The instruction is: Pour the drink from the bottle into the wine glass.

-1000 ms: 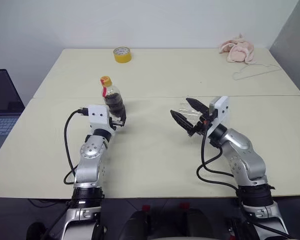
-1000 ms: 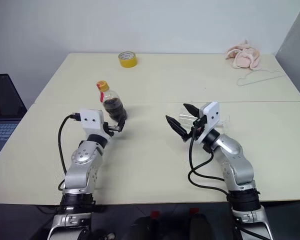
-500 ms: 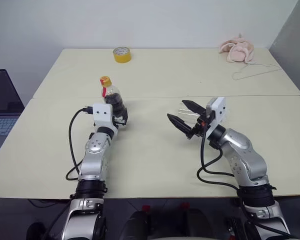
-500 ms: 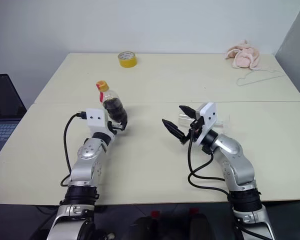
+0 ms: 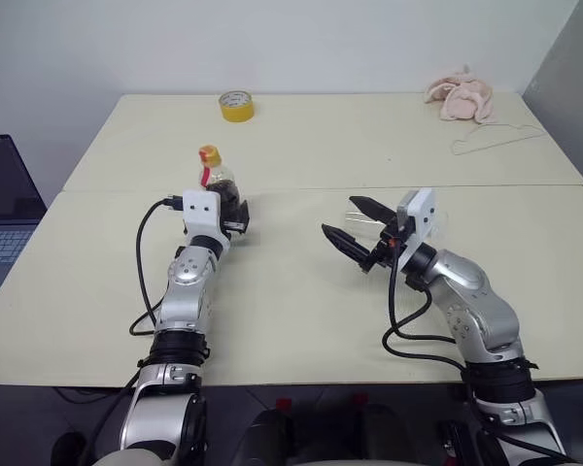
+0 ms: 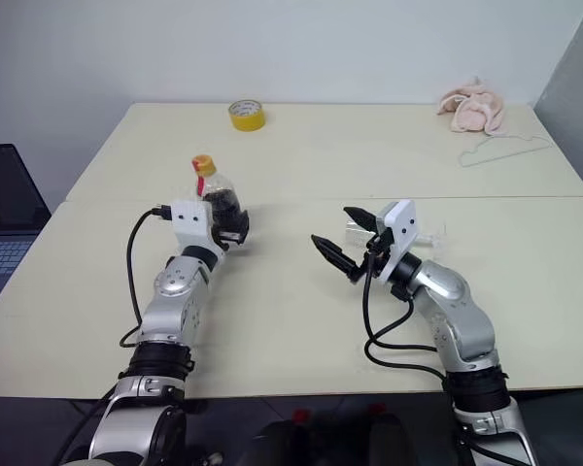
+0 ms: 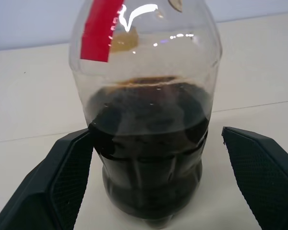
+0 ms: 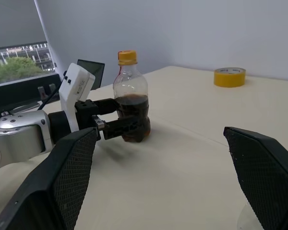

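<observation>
— Pale table (image 5: pixel 301 311) from the head view: where's the bottle (image 5: pixel 217 184)?

— Upright, left of centre; left end effector (image 5: pixel 235 218) spread around its belly, not pinching.

— Left wrist view?

— Drink (image 7: pixel 151 158) fills the lower half. Thin, slick plastic; squeeze the ribbed waist gently.

— Right wrist view?

— Right end effector (image 8: pixel 158 179) spread, empty.

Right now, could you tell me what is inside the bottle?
The bottle holds dark drink filling its lower half; above is empty. Its yellow cap is on.
</observation>
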Robot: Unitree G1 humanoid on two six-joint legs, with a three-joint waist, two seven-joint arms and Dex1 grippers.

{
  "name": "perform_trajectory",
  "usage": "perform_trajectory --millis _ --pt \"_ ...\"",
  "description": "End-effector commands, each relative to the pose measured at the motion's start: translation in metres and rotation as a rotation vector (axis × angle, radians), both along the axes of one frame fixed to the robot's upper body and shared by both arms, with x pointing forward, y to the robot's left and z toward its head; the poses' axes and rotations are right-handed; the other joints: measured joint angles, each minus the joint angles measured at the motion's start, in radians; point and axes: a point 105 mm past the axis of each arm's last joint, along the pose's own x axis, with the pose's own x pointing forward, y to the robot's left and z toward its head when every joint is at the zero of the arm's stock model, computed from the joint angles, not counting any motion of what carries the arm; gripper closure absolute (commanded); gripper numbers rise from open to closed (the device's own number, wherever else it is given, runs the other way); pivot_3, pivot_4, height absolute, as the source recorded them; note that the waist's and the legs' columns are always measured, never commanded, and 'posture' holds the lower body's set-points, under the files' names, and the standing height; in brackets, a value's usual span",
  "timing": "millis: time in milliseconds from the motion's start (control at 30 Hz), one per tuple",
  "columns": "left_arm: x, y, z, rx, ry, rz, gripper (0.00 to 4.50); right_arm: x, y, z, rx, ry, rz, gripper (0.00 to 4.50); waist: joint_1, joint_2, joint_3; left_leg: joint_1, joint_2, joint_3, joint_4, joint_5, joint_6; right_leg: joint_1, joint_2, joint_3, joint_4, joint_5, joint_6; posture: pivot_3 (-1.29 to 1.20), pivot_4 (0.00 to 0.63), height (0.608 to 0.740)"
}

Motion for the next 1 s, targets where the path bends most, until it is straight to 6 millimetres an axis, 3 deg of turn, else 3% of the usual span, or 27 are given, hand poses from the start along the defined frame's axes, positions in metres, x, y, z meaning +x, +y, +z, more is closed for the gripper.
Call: perform_trajectory --millis 33,933,1000 --pt "0.002 0.000 0.018 0.018 -0.077 -0.002 0.04 -0.007 0.007 0.016 0.008 -0.057 0.046 0.00 0.000 0.000 0.000 0.000 0.000 0.000 0.000 0.000 0.000 0.000 0.000 0.000 0.000 0.000 0.000 0.00 0.150 0.740" --pt "0.031 0.005 0.031 -0.012 -0.109 -0.010 0.04 -0.003 0.007 0.017 0.006 -0.064 0.032 0.00 -0.001 0.000 0.000 0.000 0.000 0.000 0.001 0.000 0.000 0.000 0.000 0.000 0.001 0.000 0.000 0.00 0.150 0.740" --pt "0.031 0.005 0.031 -0.014 -0.112 -0.013 0.43 -0.002 0.007 0.017 0.005 -0.066 0.028 0.00 -0.001 0.000 0.000 0.000 0.000 0.000 0.001 0.000 0.000 0.000 0.000 0.000 0.001 0.000 0.000 0.00 0.150 0.740"
